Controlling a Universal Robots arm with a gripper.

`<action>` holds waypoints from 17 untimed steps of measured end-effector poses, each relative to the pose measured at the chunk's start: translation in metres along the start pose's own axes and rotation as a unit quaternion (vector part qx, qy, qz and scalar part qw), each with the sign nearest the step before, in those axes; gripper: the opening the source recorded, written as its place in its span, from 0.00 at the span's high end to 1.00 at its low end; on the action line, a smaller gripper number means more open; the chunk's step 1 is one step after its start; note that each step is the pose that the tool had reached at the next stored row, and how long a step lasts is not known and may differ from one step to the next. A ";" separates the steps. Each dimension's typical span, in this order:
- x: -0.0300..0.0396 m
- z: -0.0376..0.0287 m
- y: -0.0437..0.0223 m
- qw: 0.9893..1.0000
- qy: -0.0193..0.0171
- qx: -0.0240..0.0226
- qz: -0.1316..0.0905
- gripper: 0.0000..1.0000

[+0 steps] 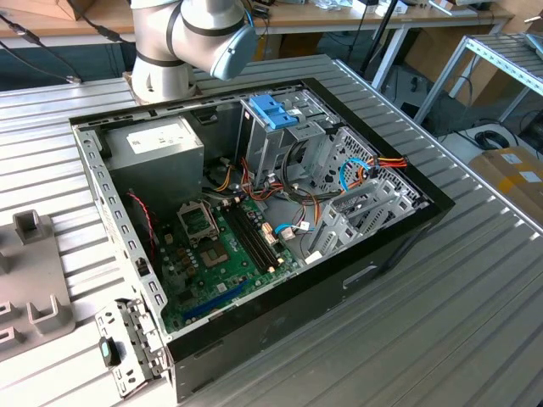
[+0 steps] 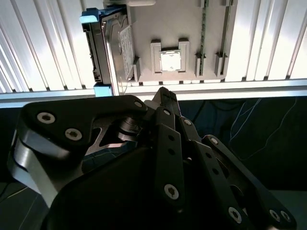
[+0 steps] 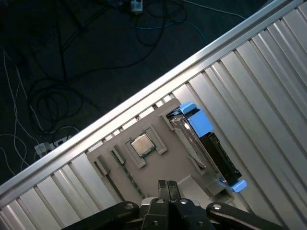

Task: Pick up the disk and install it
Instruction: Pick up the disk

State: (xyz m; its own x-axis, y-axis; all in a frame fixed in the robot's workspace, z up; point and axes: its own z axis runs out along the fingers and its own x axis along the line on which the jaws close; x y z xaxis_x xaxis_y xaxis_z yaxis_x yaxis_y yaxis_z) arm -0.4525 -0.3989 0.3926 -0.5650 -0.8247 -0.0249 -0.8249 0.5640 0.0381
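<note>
First wrist view, disk (image 3: 209,146) on edge in holder (image 3: 181,163), just beside empty, pinched-together end effector (image 3: 168,183)

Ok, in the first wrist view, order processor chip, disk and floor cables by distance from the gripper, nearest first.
1. Processor chip, in the fixture, directly ahead of the gripper.
2. Disk, on edge at the fixture's side.
3. Floor cables, below, beyond the table edge.

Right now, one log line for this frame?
hand: shut, empty | disk: on edge in grey holder, not gripped | computer case: open
</note>
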 end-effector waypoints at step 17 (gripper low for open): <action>0.0000 0.0000 0.0000 0.999 0.001 -0.001 -0.037 0.90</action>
State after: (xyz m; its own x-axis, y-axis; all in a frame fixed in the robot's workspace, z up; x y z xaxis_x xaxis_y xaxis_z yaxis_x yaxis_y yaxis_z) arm -0.4525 -0.3989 0.3926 -0.5022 -0.8644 -0.0249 -0.8645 0.5011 0.0381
